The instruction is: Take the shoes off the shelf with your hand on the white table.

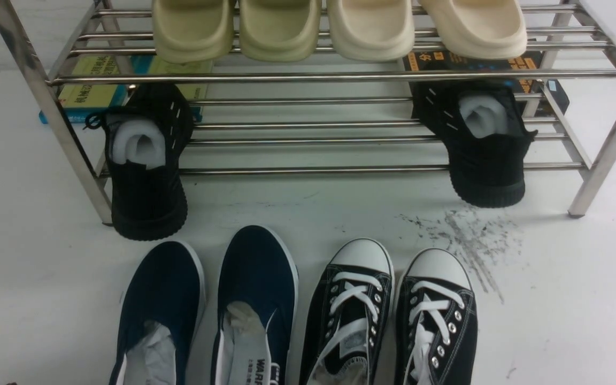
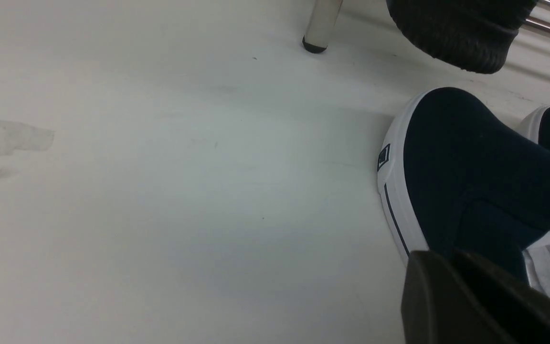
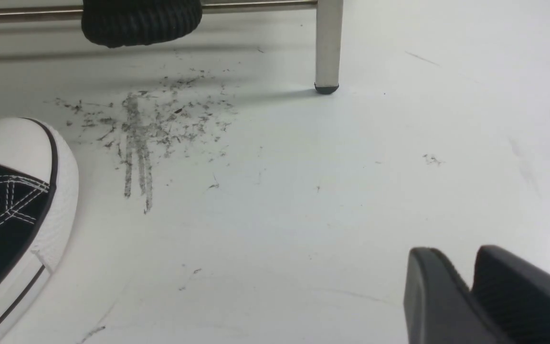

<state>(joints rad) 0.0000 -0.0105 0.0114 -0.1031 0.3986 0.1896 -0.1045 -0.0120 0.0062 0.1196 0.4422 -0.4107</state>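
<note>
While most lettering is too blurred to read, "WAR" shows in black on the white heel lining of the right navy slip-on (image 1: 257, 299), cut off by the frame edge; its partner, the left navy slip-on (image 1: 161, 313), carries a small dark tag on its white sole in my left wrist view. Both stand off the shelf (image 1: 340, 75), on the white table (image 1: 564, 299), at about seven o'clock in the front view. I count two navy slip-ons, two black lace-up sneakers (image 1: 391, 315) with white toe caps at five o'clock, two black knit sneakers (image 1: 145, 160) hanging off the lower tier, and four cream slides (image 1: 335, 27) on the upper tier at twelve o'clock. Books (image 1: 99, 85) lie behind the rack; their titles are illegible. Dark scuff marks (image 1: 463, 240) streak the glossy white surface at four o'clock. My left gripper (image 2: 451, 286) hangs just beside the left slip-on's side; its jaws are shut. My right gripper (image 3: 470, 282) shows a narrow gap between its fingers and holds nothing.
</note>
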